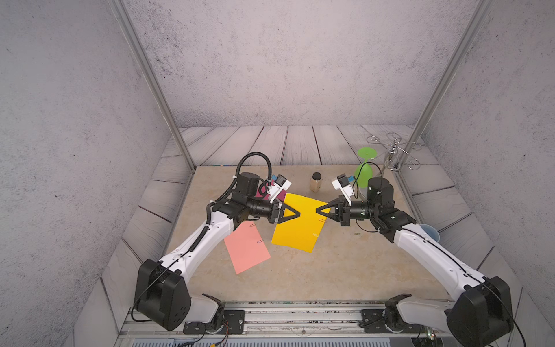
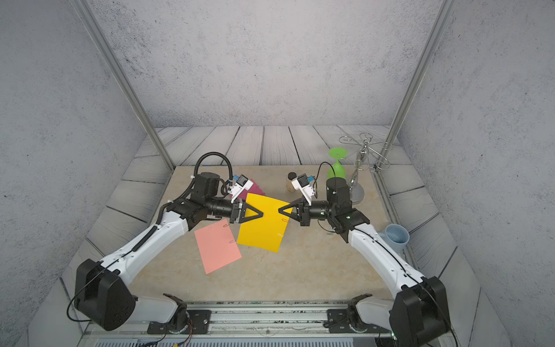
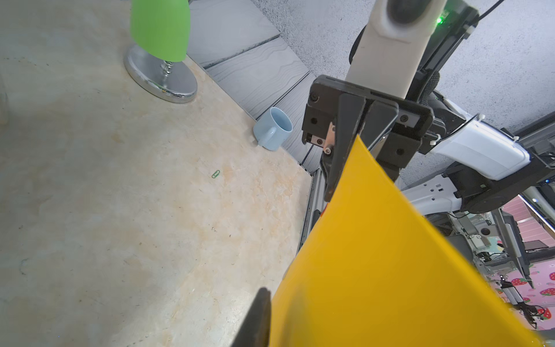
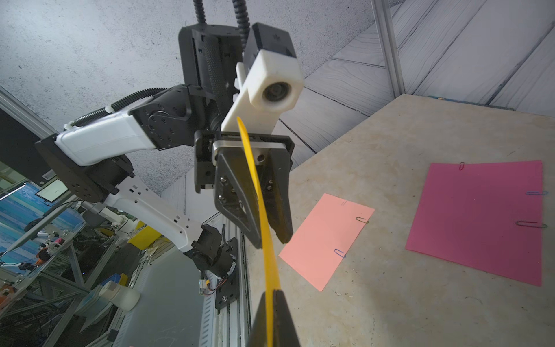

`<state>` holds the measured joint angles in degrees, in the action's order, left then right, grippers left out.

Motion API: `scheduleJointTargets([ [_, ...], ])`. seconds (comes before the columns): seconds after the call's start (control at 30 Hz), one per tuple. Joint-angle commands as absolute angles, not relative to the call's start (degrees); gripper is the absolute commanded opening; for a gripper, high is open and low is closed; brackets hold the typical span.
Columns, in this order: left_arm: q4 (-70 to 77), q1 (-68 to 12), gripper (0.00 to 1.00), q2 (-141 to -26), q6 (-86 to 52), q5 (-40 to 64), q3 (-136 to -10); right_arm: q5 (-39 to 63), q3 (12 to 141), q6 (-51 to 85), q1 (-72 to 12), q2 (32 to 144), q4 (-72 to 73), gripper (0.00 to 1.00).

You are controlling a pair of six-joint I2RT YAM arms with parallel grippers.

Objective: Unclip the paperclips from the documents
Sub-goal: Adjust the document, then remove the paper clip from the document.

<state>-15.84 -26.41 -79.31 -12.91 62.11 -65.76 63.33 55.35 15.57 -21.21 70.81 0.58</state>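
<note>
**Lot: documents and clips, tabletop**

- Yellow sheet (image 1: 297,234): thin, smooth, unprinted rectangle, raised off the table (image 1: 330,270) and bowed between the two arms.
- Right gripper (image 1: 316,210): black wedge-shaped jaws were pinched flat on one side edge of the yellow sheet.
- Left gripper (image 4: 270,240): jaws straddled the opposite edge, narrowly parted, with a gap between the tips and no firm hold seen.
- Orange paperclip (image 1: 322,220) and pale paperclip (image 1: 315,235): tiny bent wire, both on the yellow sheet's edge just below the right gripper.
- Salmon sheet (image 1: 246,252): matte, flat on the table, clips along one edge, among them a blue paperclip (image 4: 340,253).
- Magenta sheet (image 4: 480,219): flat, well apart from the salmon one, with a red paperclip (image 4: 461,165) at one corner and others on its side.
- Green paperclip (image 3: 215,174): loose on the mottled stone-look table.

Step judged: early, with the yellow sheet being steadied for unclipping. The next move likely called for the left jaws to pinch firmly, freeing the right to pluck the orange clip without creasing the paper
</note>
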Motion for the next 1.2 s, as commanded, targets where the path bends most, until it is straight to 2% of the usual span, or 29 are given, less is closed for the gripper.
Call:
scheduleJointTargets([
  [0.0,-13.4,-26.1,0.14,-78.6,-13.7,63.3,-65.5,65.0,56.6,16.0,-21.1,69.5,0.3,0.06],
  [0.13,-12.6,-26.1,0.01,-78.6,-14.4,63.4,-65.6,64.6,56.7,15.1,-21.1,69.1,-1.1,0.23],
  [0.2,-12.4,-26.1,0.00,-78.5,-14.6,63.5,-65.5,64.2,56.9,13.6,-21.1,68.7,-3.1,0.46],
  [0.27,-12.0,-26.1,0.00,-78.2,-14.8,63.7,-65.2,63.6,57.2,11.1,-21.1,68.3,-6.4,0.61],
  [0.37,-11.7,-26.0,0.00,-77.6,-14.9,64.0,-64.9,63.7,56.8,9.1,-21.1,67.9,-9.5,0.67],
  [0.67,-11.1,-25.8,0.00,-76.5,-15.3,65.3,-64.6,63.6,54.4,8.6,-20.7,67.0,-10.7,0.67],
  [0.97,-11.9,-25.5,0.00,-76.5,-14.3,64.9,-64.2,63.6,53.5,11.7,-19.5,66.4,-7.1,0.53],
  [1.17,-11.6,-25.3,0.00,-76.3,-14.5,64.7,-64.0,65.2,53.2,13.4,-18.9,66.6,-5.7,0.40],
])
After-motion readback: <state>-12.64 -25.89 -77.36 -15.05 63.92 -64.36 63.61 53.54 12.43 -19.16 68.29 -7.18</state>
